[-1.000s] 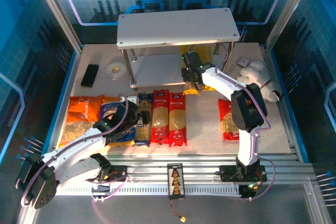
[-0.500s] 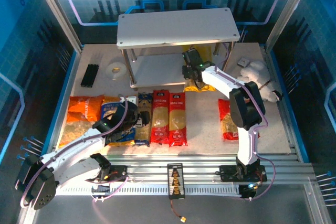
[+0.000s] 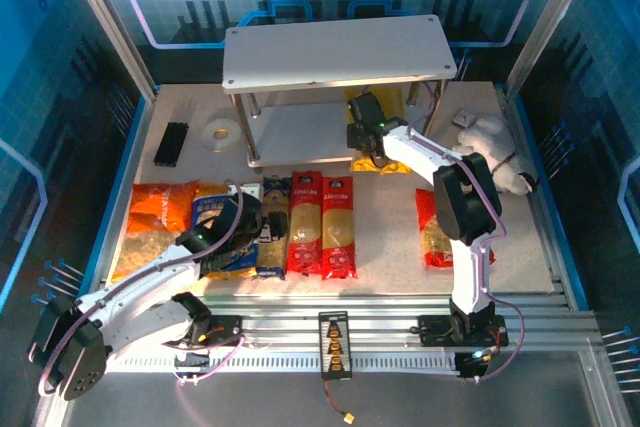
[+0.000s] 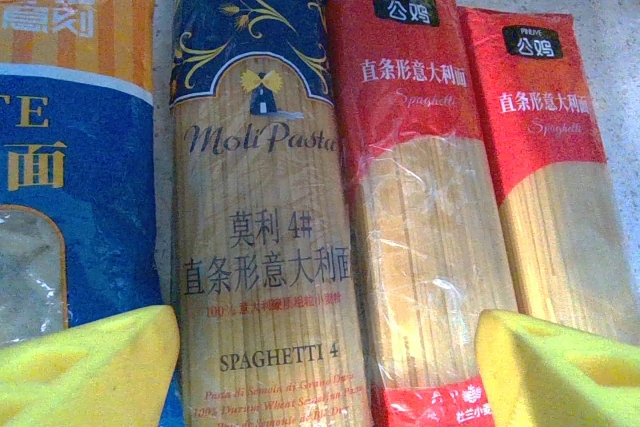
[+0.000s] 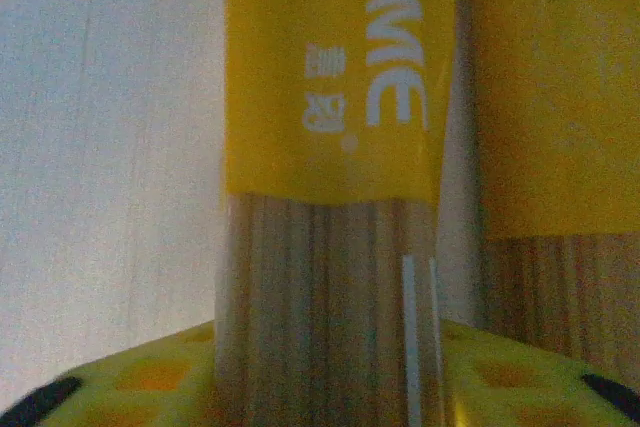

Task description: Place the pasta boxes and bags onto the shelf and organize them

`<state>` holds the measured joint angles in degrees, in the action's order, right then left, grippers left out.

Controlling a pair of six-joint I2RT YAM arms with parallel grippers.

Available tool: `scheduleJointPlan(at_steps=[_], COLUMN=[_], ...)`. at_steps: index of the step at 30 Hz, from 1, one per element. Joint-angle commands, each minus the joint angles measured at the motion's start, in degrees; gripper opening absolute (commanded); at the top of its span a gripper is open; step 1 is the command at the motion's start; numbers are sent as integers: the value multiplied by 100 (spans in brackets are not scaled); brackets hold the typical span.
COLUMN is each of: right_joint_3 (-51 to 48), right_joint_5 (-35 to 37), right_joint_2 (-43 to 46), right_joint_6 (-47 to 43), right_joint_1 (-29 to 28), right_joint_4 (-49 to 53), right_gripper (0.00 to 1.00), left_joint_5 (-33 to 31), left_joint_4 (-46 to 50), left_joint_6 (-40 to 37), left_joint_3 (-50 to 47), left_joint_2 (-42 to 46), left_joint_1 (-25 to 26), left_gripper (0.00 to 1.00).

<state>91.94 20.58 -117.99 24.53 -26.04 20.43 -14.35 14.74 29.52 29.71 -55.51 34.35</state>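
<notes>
Top external: shelf (image 3: 335, 52) stands at the back centre w/ 2 boards. R gripper (image 3: 362, 137) is at the right end of the lower board, a yellow pack (image 3: 366, 161) sticking out toward the table front. On the table in a row, L to R: orange bag (image 3: 155, 222), blue bag (image 3: 212, 217), blue-and-tan pack (image 3: 272, 247), 2 red packs (image 3: 305, 222), then well apart the red bag (image 3: 437, 227). L gripper (image 3: 265, 232) is over the blue-and-tan pack.

Left wrist: L gripper (image 4: 320, 367) has its yellow fingers (image 4: 90, 367) spread wide and holds nothing; the blue-and-tan pack and 1 red pack lie between them.

Right wrist: R gripper (image 5: 325, 377) fingers (image 5: 150, 377) are opening around the yellow pack, which lies on the shelf board just beside a 2nd yellow pack (image 5: 555, 87).
</notes>
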Motion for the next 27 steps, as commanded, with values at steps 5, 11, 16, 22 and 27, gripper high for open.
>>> scheduleJointPlan(at_steps=[5, 11, 16, 22, 27], right_joint_3=[-285, -784, -1166, -2487, -3483], right_joint_5=[-155, -330, -556, -754, -966], right_joint_2=[388, 1216, 2010, 3271, 4104], right_joint_6=[-35, -167, -305, -142, 204], right_joint_1=[113, 76, -90, -536, -861], right_joint_4=[-425, -786, -560, -345, -210], right_gripper=[74, 75, 78, 81, 81], left_joint_5=[125, 169, 228, 355, 241], left_joint_4=[47, -9, 125, 234, 179], left_joint_6=[-166, -117, -132, 19, 113], left_joint_3=[39, -9, 99, 257, 316], left_joint_2=[85, 47, -113, -652, -1042], left_joint_1=[46, 46, 54, 130, 154], left_gripper=[78, 78, 78, 78, 79])
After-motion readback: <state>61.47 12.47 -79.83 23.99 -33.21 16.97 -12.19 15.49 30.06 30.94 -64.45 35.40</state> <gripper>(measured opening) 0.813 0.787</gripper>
